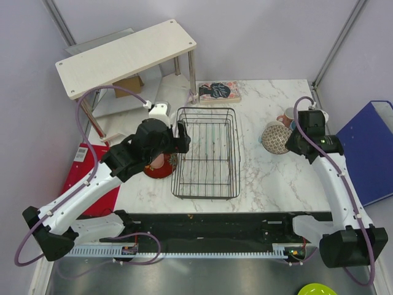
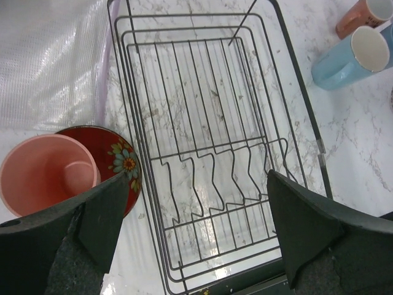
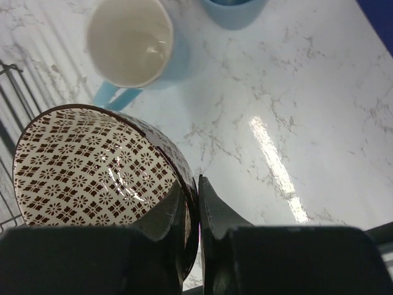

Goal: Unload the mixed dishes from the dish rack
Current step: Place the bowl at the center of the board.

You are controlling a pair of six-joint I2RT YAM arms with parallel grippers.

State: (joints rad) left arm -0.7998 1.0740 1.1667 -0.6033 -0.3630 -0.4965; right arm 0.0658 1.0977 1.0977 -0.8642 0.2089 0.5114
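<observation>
Marble tabletop (image 1: 270, 178), bowl (image 3: 92, 166) between right jaws

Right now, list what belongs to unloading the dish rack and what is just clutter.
Job: dish rack, patterned bowl in the right claw, pink tumbler, red plate, blue mug, second blue mug, pink mug.
Lying about: white shelf, book, blue folder, cardboard box.

Tilted patterned bowl (image 3: 92, 166), pink tumbler (image 2: 46, 175) on red plate (image 2: 120, 153)
</observation>
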